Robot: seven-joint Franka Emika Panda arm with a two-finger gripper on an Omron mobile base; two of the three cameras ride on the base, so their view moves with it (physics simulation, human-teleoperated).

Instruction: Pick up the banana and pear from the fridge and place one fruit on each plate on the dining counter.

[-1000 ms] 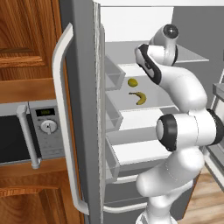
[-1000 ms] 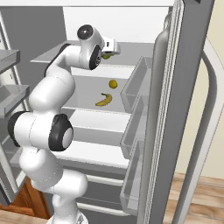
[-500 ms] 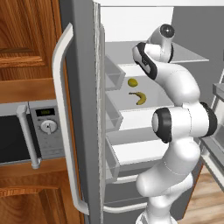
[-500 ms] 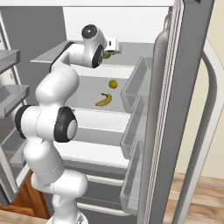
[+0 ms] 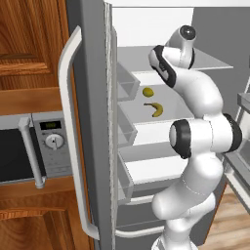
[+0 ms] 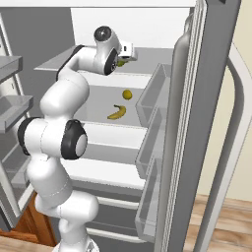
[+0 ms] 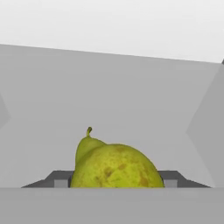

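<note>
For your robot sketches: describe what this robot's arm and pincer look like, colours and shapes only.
The arm is made of glossy white rounded segments linked by dark, near-black joint rings, with a dark round cap at its top joint. The pincer shows small dark grey, blocky finger tips. No cables show.

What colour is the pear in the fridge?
Yellow-green with brown speckles; the pear shows best in the hand view.

The white Franka arm with dark joints (image 6: pixel 54 140) rises from its base in a tall S-curve, the elbow joint bulging at mid height and the upper links reaching up and forward. The wrist bends over so the hand points mostly down. The two-finger end effector (image 6: pixel 123 58) sits at the far end of the arm; its dark finger tips (image 7: pixel 59 178) stand on either side of a yellow-green lumpy pear (image 7: pixel 114 165), close against it.
</note>
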